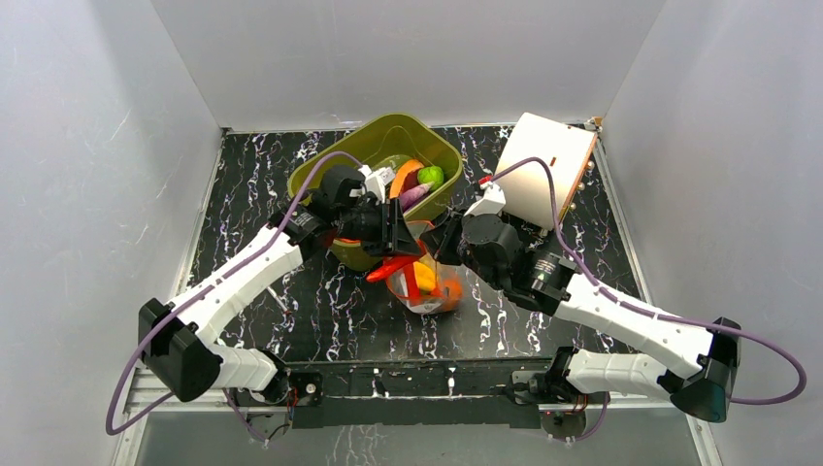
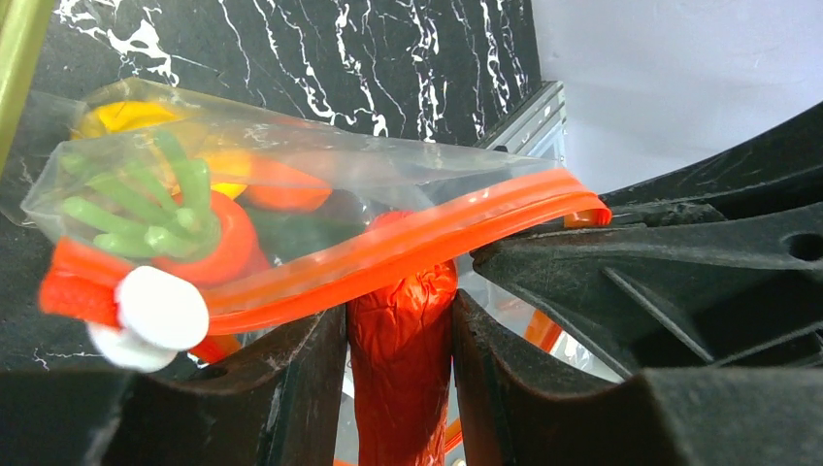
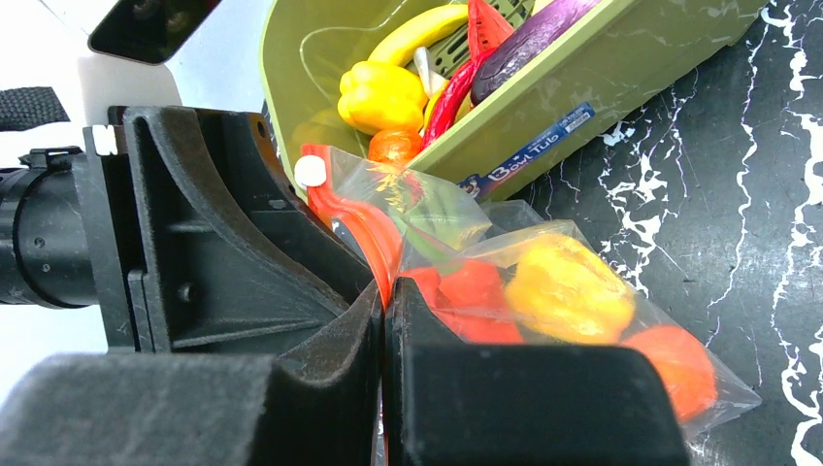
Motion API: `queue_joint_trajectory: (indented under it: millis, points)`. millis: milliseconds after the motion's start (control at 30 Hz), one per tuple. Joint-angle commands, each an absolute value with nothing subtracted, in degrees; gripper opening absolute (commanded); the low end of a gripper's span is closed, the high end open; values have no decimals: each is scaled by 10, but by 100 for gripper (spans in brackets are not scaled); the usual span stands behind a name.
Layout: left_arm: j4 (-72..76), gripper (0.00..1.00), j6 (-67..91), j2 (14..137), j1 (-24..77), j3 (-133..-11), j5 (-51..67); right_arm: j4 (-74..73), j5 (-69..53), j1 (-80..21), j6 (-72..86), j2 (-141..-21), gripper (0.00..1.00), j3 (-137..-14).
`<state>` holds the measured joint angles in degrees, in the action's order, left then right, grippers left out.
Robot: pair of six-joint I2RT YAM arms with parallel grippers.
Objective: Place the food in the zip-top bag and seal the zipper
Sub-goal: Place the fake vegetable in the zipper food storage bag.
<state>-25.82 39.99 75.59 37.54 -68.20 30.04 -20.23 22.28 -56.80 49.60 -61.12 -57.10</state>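
Overhead; wrist cameras close, likely opposed

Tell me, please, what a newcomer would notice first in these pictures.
The clear bag of bright toy food hangs over the middle of the black table. The left jaws grip a red chilli at its mouth, while the right jaws pinch the bag's orange strip. Behind it stands a green tub with more toy food.

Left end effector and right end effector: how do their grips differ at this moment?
The left end effector grips a red chilli, its fingers held apart by it; the right end effector is pinched fully shut on the thin zipper. The left one carries food; the right one holds the zip-top bag by its mouth. Both meet at that mouth.
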Motion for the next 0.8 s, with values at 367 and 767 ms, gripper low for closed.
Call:
queue_joint_trajectory:
  millis: [367, 767]
  points:
    - [-264, 57, 406, 762, 396, -690, 279, -125, 216, -570, 492, -608, 0, -560]
    - [-310, 65, 382, 729, 396, -749, 199, -142, 216, -570, 469, -586, 0, -557]
